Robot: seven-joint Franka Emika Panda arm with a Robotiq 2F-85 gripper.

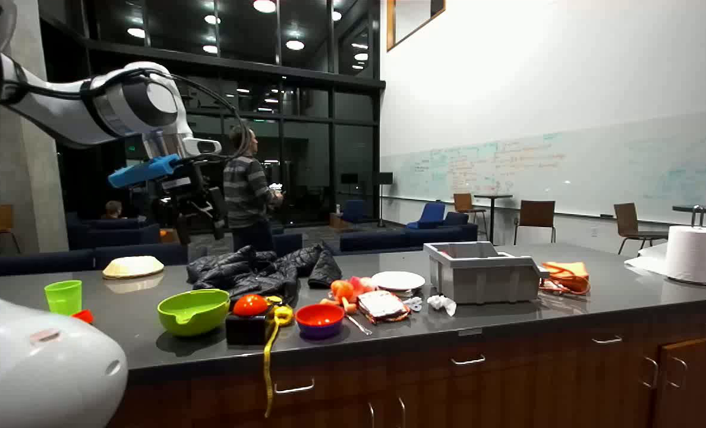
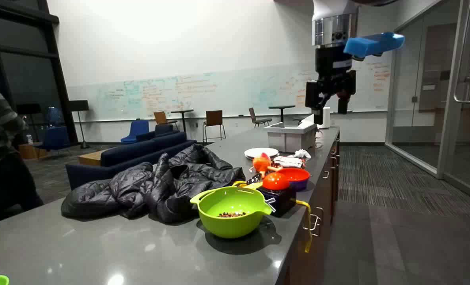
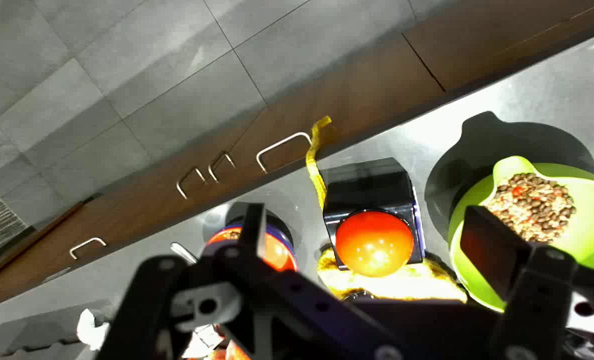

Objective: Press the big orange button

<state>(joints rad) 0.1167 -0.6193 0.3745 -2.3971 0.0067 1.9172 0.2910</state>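
In an exterior view the gripper (image 2: pixel 330 112) is hanging in the upper right of the frame, higher than the button (image 2: pixel 275 181) and well apart from it. Its fingers (image 3: pixel 252 227) are standing wide apart; in the wrist view the button is showing between them, right of the frame's centre, an orange dome sitting on a box (image 3: pixel 367 182). The arm (image 1: pixel 124 110) is stretching across the upper left of the frame in an exterior view, a blue block (image 1: pixel 144 171) jutting out near its wrist. Just beside the box, the green bowl (image 2: pixel 227 225) is standing at the right edge of the wrist view and holding brown bits (image 3: pixel 534 207). The red bowl (image 1: pixel 320 314) is standing on the box's other side. Beside the box, a tape (image 1: pixel 267 368) is dangling over the edge of the counter (image 2: pixel 100 249). Farther out, a jacket (image 2: pixel 152 186) is lying crumpled left of centre in an exterior view. A bin (image 1: pixel 487 282) is standing right of centre in an exterior view, with a plate (image 1: pixel 397 279) lying just to its left. A cup (image 1: pixel 65 297) is standing toward the left edge there, a roll (image 1: pixel 696 255) is standing at the far right, and a man (image 1: pixel 246 184) is standing behind the counter.
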